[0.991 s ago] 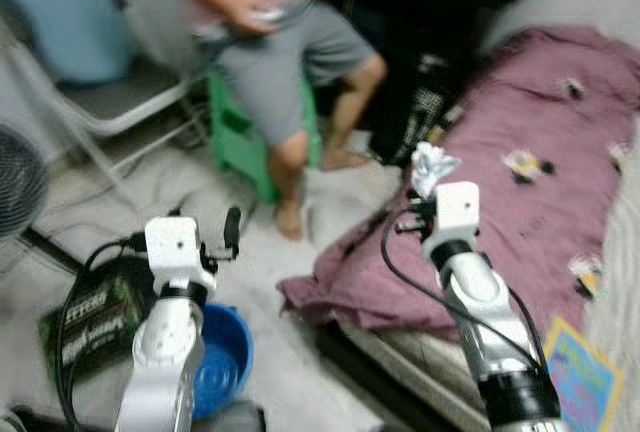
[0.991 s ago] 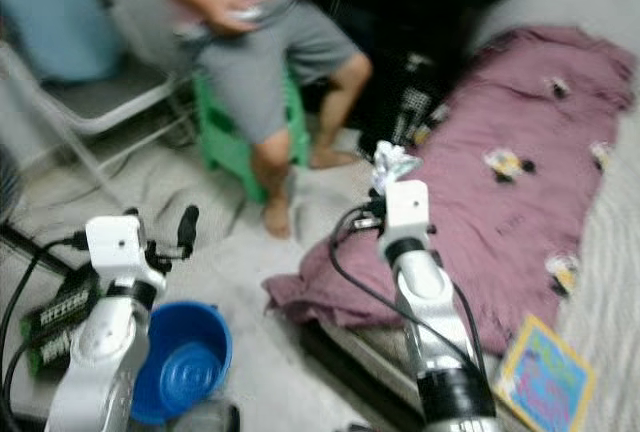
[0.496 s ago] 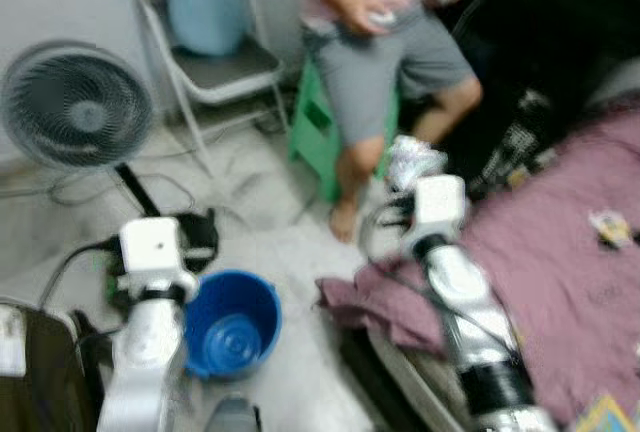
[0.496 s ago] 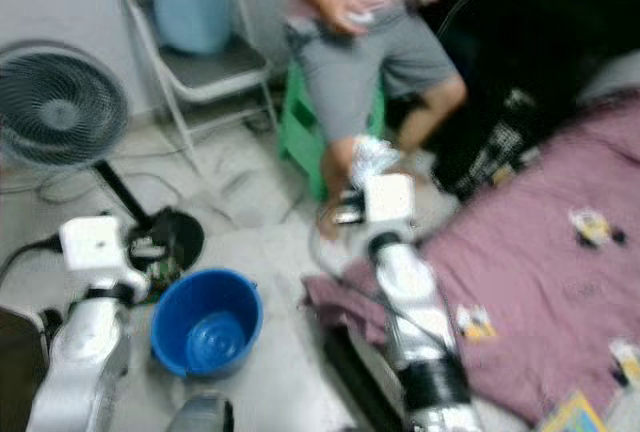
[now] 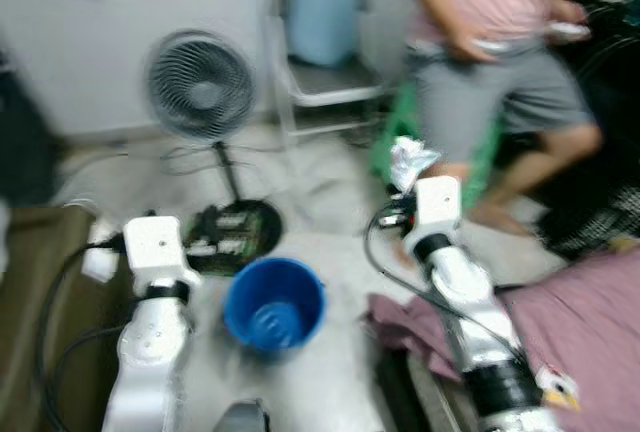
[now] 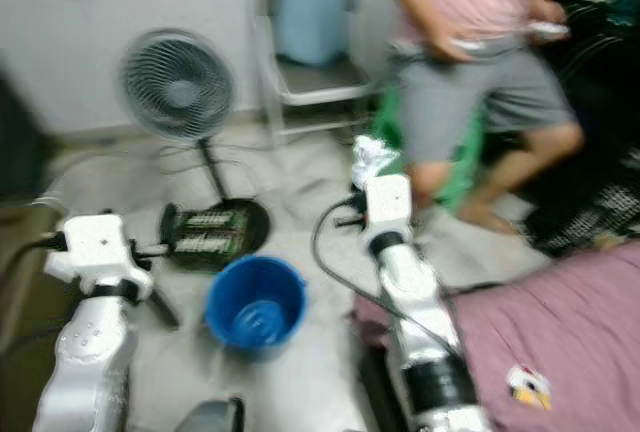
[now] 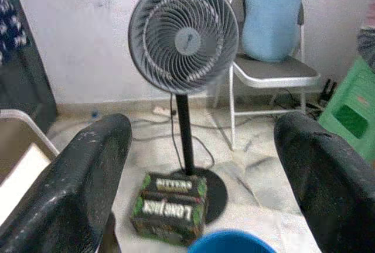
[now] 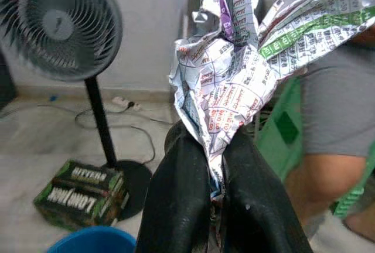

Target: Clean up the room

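Right wrist view, right tool (image 8: 218, 197) clamped on crumpled paper (image 8: 234, 71), left tool (image 7: 202, 171) fingers apart, blue bucket (image 5: 273, 303) btwn arms.

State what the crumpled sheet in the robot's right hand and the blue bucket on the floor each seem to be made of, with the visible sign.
Crumpled sheet: thin printed paper, matt; sharp creases and rows of small print, pinched by the right hand.
Blue bucket: probably moulded plastic, smooth with a slight sheen; even colour, ringed base inside. The blur leaves this open.
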Controlling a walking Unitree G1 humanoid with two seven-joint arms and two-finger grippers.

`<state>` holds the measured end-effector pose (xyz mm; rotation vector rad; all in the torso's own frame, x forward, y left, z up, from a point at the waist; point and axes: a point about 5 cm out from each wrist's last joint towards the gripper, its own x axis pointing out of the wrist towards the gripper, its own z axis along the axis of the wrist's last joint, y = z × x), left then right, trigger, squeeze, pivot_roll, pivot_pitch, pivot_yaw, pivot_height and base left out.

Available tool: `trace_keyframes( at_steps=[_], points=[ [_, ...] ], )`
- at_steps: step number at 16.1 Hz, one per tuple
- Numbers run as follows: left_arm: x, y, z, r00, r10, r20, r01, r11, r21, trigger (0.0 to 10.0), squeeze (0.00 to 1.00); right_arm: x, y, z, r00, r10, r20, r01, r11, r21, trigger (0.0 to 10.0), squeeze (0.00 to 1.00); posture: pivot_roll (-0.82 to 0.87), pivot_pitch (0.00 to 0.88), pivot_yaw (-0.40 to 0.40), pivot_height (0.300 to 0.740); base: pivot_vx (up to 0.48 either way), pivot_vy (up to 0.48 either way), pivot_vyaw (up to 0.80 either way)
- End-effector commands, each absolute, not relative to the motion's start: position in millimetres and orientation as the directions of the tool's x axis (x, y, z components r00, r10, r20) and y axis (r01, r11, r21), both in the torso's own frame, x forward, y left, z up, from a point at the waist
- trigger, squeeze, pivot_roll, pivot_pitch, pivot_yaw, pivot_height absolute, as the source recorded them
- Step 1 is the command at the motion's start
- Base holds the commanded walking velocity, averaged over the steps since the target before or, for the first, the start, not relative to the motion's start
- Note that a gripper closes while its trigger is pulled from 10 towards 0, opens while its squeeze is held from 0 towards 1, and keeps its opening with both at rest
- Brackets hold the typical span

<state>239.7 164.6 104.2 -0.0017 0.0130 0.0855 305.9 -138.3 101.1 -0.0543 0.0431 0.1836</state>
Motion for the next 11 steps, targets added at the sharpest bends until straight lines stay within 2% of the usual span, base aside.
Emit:
trace_keyframes(
  at_steps=[1, 11],
  points=[
    [241.9, 166.3, 106.0, 0.997, 0.080, -0.007, -0.080, 0.997, 0.013, 10.0, 0.00, 307.4, -137.0, 101.7, 0.981, 0.187, -0.046, -0.189, 0.981, -0.045, 10.0, 0.00, 0.01, 0.030, -0.079, 0.740, 0.000, 0.000, 0.80],
    [241.6, 168.1, 106.9, 0.996, 0.088, 0.000, -0.088, 0.996, 0.021, 10.0, 0.00, 308.0, -139.1, 101.8, 0.988, 0.150, -0.044, -0.150, 0.989, 0.012, 10.0, 0.00, 0.01, 0.036, -0.065, 0.740, 0.000, 0.000, 0.76]
  ],
)
